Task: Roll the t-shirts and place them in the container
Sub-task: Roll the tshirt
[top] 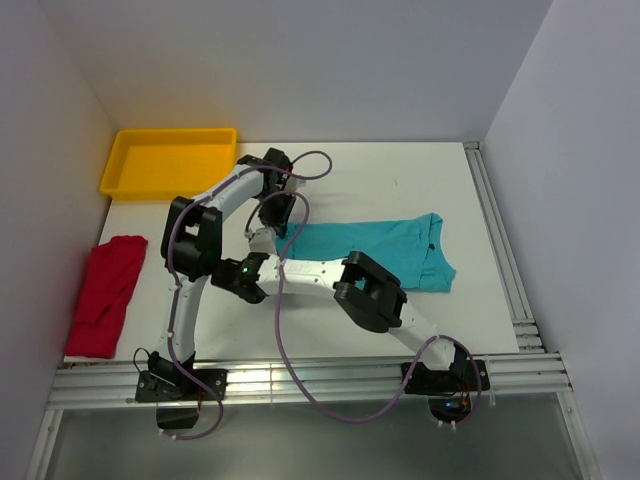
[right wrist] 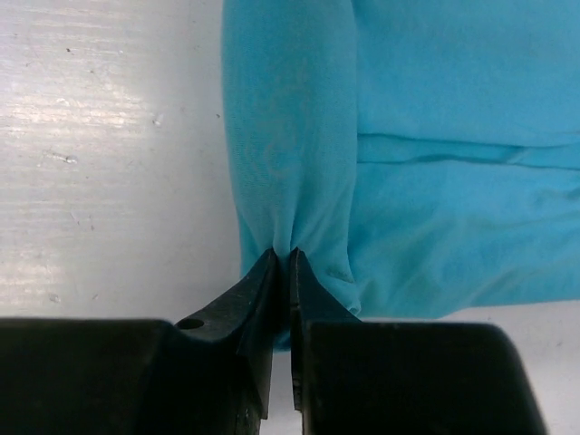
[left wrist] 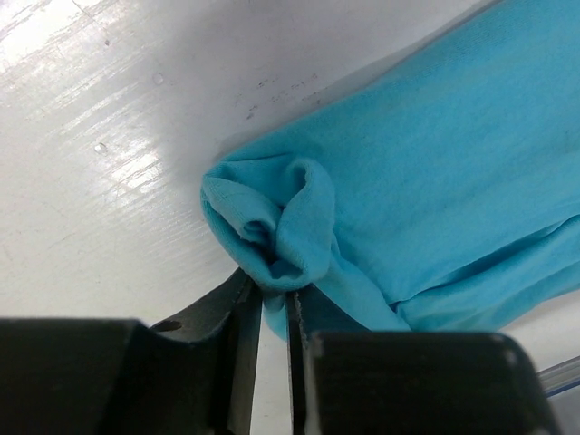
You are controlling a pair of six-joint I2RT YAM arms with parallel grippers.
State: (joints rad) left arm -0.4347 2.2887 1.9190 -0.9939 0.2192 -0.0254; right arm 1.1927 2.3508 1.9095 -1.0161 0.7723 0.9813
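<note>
**Teal roll barely begun — red shirt untouched**

I'm watching the teal t-shirt (top: 385, 250) first. It lies on the table (top: 400, 180) to the right of the yellow tray (top: 170, 135) and nearer my arm bases, folded into a long flat strip. Only the end that faces the tray side has a curl in it – one loose first turn, by my reading – and the rest of the strip is flat. So I judge this roll hardly started.

The red t-shirt (top: 105, 290) lies folded flat just in front of the tray, at the table's left edge, not yet rolled. That whole shirt is left to do.

Now the arms. Both reach in to the curled end of the strip, the end closest to the tray. The left arm comes over from the tray side with its wrist bent back down. The right arm stretches low across the table from the far side.

The left gripper (left wrist: 275, 290) has its jaws almost together, a bunched fold of teal nipped at the tips. The right gripper (right wrist: 283, 258) is the same, nearly closed, with the rolled edge puckering where it pinches.
</note>
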